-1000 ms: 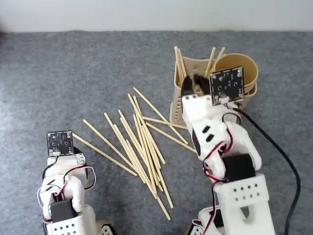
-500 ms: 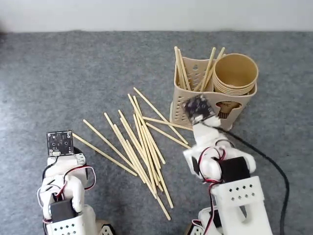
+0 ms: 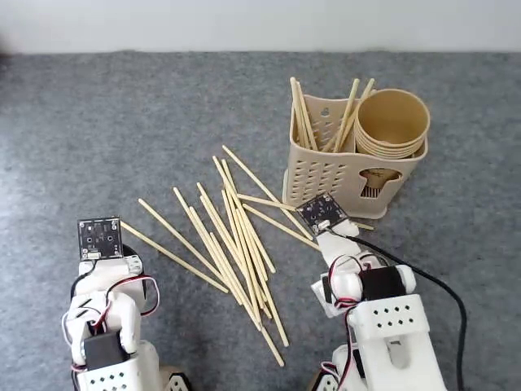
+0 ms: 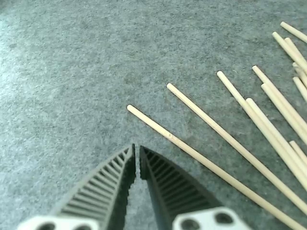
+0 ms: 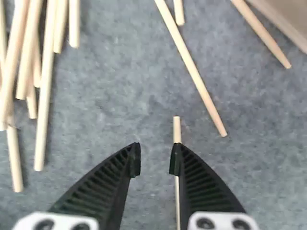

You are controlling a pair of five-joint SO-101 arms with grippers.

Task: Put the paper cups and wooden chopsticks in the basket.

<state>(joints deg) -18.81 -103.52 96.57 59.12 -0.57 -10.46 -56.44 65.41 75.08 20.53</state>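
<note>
A dark print (image 3: pixel 373 182) on a cup shows through the basket (image 3: pixel 326 175), too small to read. Tan cups (image 3: pixel 393 122) sit stacked in this pale, holey basket. Thin wooden sticks (image 3: pixel 236 236) lie loose on the grey mat (image 3: pixel 122 106), and a few stand in the basket. The right gripper (image 5: pixel 153 160) is low over the mat, jaws a little apart, holding nothing. The left gripper (image 4: pixel 137 149) is closed on nothing, near a stick.

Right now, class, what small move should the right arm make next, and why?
Probably shift the right tool sideways and down so its open jaws straddle the chopstick lying just to one side of its gap, then close. The tool is empty, and many sticks lie loose outside the basket.
</note>
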